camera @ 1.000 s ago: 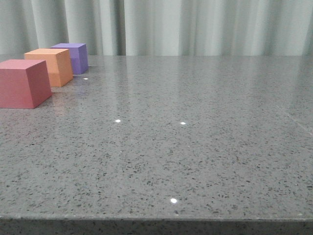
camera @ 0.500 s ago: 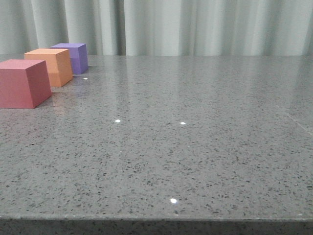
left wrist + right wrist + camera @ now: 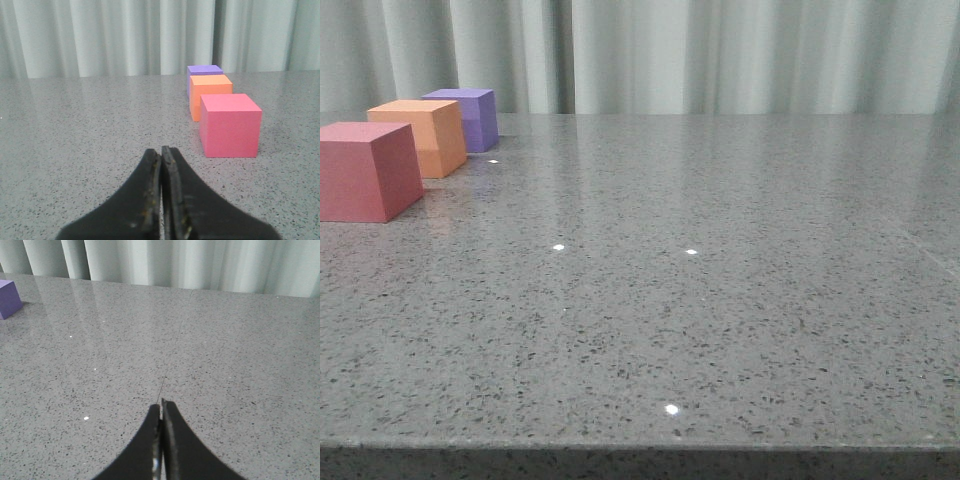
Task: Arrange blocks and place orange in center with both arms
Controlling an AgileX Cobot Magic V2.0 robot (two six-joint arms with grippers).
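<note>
Three cubes stand in a row at the table's far left in the front view: the pinkish-red cube [image 3: 365, 170] nearest, the orange cube [image 3: 422, 136] in the middle, the purple cube [image 3: 467, 118] farthest. The left wrist view shows the same row: pinkish-red [image 3: 230, 125], orange [image 3: 210, 95], purple [image 3: 204, 71]. My left gripper [image 3: 161, 151] is shut and empty, a short way from the pinkish-red cube. My right gripper [image 3: 160, 406] is shut and empty over bare table, with the purple cube [image 3: 8, 298] far from it. Neither gripper shows in the front view.
The grey speckled table [image 3: 700, 280] has its front edge along the bottom of the front view. Pale curtains [image 3: 720, 55] hang behind the table. A thin seam [image 3: 172, 350] runs across the tabletop ahead of the right gripper.
The cubes keep their order and spacing. The whole front view has shifted very slightly to the left.
</note>
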